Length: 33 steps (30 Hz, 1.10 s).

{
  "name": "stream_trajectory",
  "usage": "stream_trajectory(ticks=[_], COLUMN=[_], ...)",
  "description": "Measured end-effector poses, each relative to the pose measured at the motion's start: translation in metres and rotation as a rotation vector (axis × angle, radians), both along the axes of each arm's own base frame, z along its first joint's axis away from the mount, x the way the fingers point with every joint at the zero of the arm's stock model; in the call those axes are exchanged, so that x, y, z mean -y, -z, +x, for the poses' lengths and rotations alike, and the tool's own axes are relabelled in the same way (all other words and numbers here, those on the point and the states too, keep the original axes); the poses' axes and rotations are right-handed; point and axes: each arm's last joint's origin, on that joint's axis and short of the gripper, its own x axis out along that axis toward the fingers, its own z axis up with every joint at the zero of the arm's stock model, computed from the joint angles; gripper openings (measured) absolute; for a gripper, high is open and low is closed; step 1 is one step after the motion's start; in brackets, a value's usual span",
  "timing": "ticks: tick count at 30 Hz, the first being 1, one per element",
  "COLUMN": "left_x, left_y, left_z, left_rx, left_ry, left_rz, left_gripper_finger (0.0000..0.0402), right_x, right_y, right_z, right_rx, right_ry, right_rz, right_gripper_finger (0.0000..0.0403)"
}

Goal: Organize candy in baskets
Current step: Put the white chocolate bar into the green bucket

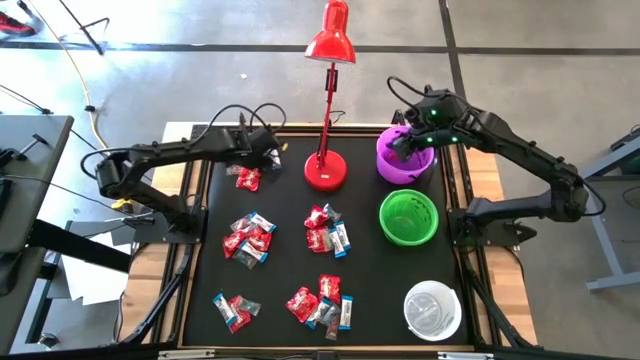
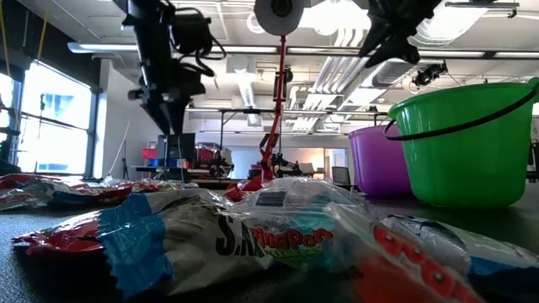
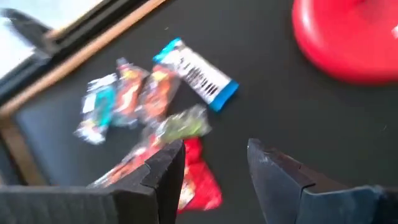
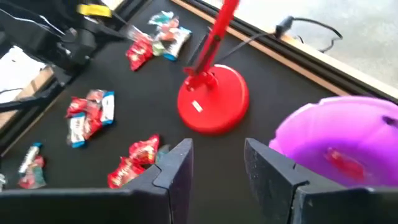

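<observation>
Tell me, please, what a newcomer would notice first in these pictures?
A red desk lamp stands at the far middle of the black table. Purple, green and white baskets line its right side, and candy piles lie scattered to the left. The right gripper hovers over the purple basket.

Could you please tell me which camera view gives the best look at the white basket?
The high view: the white basket shows whole from above, near the table's front right corner, past the green basket. The low view and both wrist views do not show it.

Glossy plastic baskets; crinkly foil candy; matt blk tabletop
</observation>
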Motion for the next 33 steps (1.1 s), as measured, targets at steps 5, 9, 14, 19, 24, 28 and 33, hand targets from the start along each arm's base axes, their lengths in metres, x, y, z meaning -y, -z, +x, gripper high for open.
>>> stream_trajectory(ticks=[5, 9, 14, 19, 24, 28, 33], left_x=[-0.010, -0.018, -0.027, -0.031, -0.038, -0.045, -0.051], left_y=[0.015, 0.022, 0.030, 0.052, 0.069, 0.081, 0.096], left_z=[0.005, -0.001, -0.011, -0.011, 0.003, 0.012, 0.012], left_rx=[0.179, 0.226, 0.259, 0.215, 0.245, 0.282, 0.249], left_ry=[-0.055, -0.256, -0.390, -0.381, -0.337, -0.336, -0.362], left_rz=[0.018, 0.030, 0.003, -0.071, -0.102, -0.106, -0.114], left_gripper_finger=[0.0163, 0.0163, 0.0163, 0.0163, 0.0163, 0.0163, 0.0163], right_x=[0.001, 0.001, 0.002, 0.002, 0.003, 0.003, 0.003], right_y=[-0.002, -0.003, -0.004, -0.007, -0.009, -0.009, -0.009], right_z=[0.001, 0.002, 0.003, 0.005, 0.006, 0.006, 0.007], right_rx=[0.023, 0.041, 0.067, 0.101, 0.129, 0.136, 0.146], right_ry=[0.007, 0.022, 0.033, 0.023, 0.029, 0.037, 0.037], right_rz=[-0.004, 0.010, 0.022, 0.014, 0.005, 0.020, 0.044], right_gripper_finger=[0.0138, 0.0138, 0.0138, 0.0138, 0.0138, 0.0138, 0.0138])
